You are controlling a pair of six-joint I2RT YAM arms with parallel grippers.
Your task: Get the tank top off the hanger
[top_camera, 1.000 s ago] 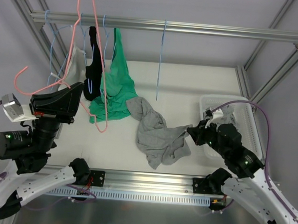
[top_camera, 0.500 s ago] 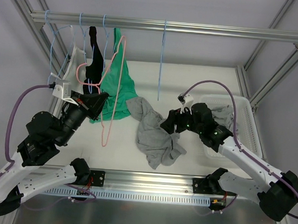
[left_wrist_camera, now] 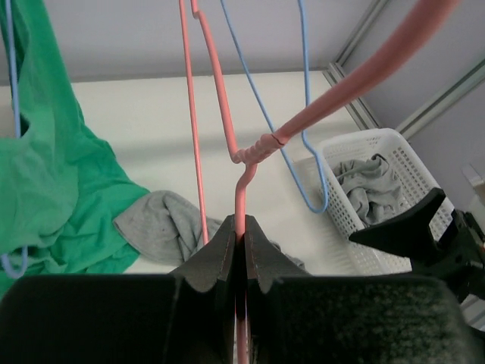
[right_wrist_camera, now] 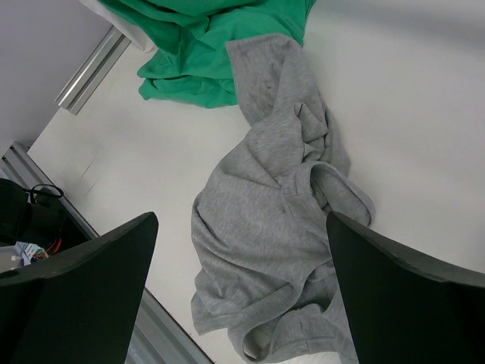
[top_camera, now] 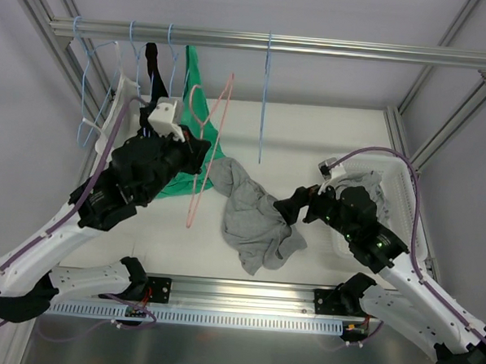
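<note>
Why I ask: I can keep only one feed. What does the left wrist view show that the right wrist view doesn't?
Only the left wrist view: the left hand shut on the pink hanger, a blue hanger, and the white basket. Only the right wrist view: the grey tank top in full outline. Both: the open right hand over the table, part of the grey tank top and the green top.

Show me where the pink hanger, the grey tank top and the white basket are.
pink hanger (left_wrist_camera: 258, 146), left wrist view, on the twisted neck below the hook.
grey tank top (top_camera: 253, 223), top view, on the middle of the crumpled cloth.
white basket (left_wrist_camera: 348, 227), left wrist view, on its latticed side wall.
</note>
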